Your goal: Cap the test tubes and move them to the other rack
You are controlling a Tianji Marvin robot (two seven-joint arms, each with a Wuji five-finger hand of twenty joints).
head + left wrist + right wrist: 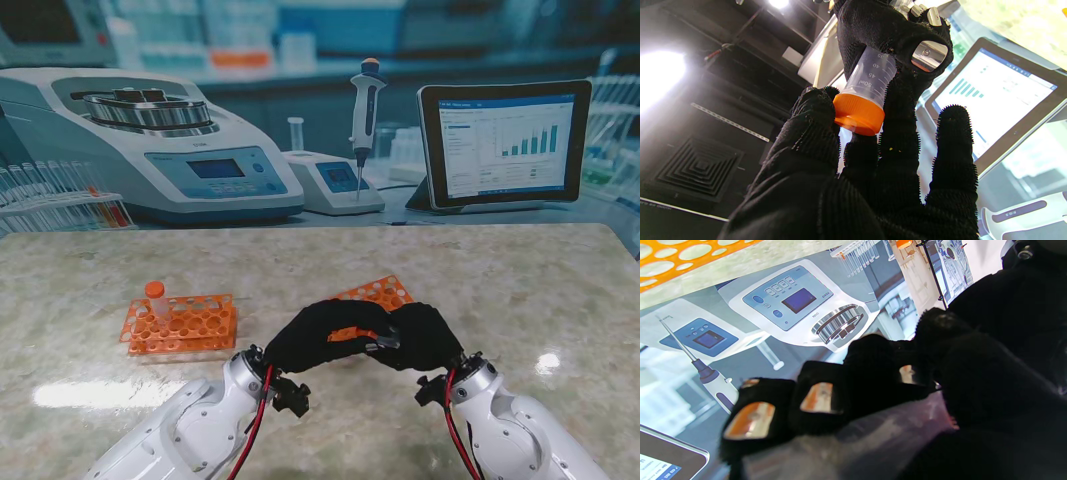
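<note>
One tube (870, 71) mid-capping, held above the counter's near edge.
Right hand (425, 338) grips its body; left hand (325, 335) fingers pinch the orange cap (858, 113). One capped tube (157, 300) stands in the left rack (180, 325); transfer remains.

Capped tube (155, 296) in left rack (180, 326)

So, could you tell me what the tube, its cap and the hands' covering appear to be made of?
The tube looks like clear, slightly frosted plastic: light passes through and printed graduations show. Its cap seems opaque orange plastic, smooth with a soft sheen. The left hand and right hand wear what looks like black knitted fabric, matte and fuzzy, with shiny metal-looking plates at the right hand's fingertips.
</note>
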